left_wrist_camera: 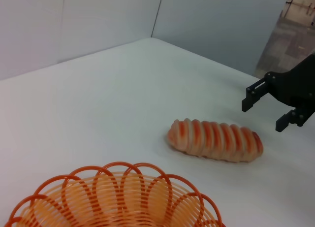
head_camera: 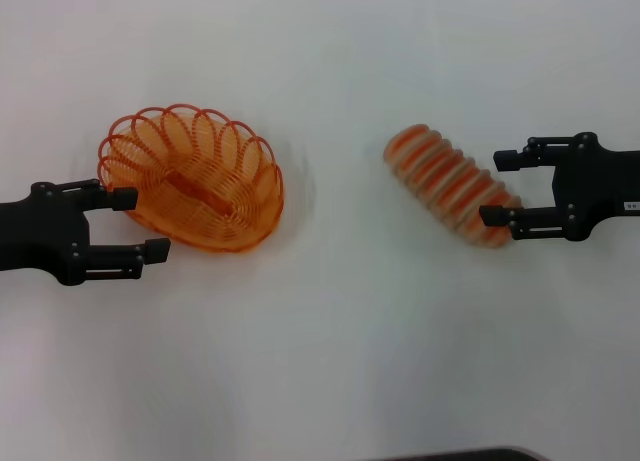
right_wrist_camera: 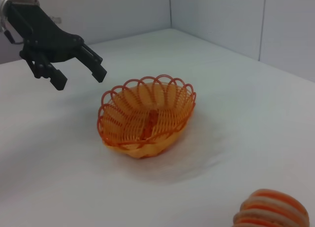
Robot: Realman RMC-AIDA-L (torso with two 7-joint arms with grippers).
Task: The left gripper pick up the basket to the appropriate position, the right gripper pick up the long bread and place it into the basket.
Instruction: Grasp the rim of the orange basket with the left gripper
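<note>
The orange wire basket (head_camera: 200, 171) stands empty on the white table, left of centre. My left gripper (head_camera: 140, 223) is open beside the basket's left end, holding nothing. In the right wrist view the left gripper (right_wrist_camera: 78, 78) hovers above and apart from the basket (right_wrist_camera: 147, 118). The long striped bread (head_camera: 450, 184) lies on the table to the right. My right gripper (head_camera: 498, 189) is open at the bread's right end and empty. In the left wrist view the right gripper (left_wrist_camera: 264, 113) sits above and just past the bread (left_wrist_camera: 215, 140), with the basket (left_wrist_camera: 118, 187) rim in the foreground.
The white table (head_camera: 330, 321) stretches between basket and bread. Pale walls (left_wrist_camera: 98, 20) rise behind the table. A dark edge (head_camera: 460, 454) shows at the near side of the table.
</note>
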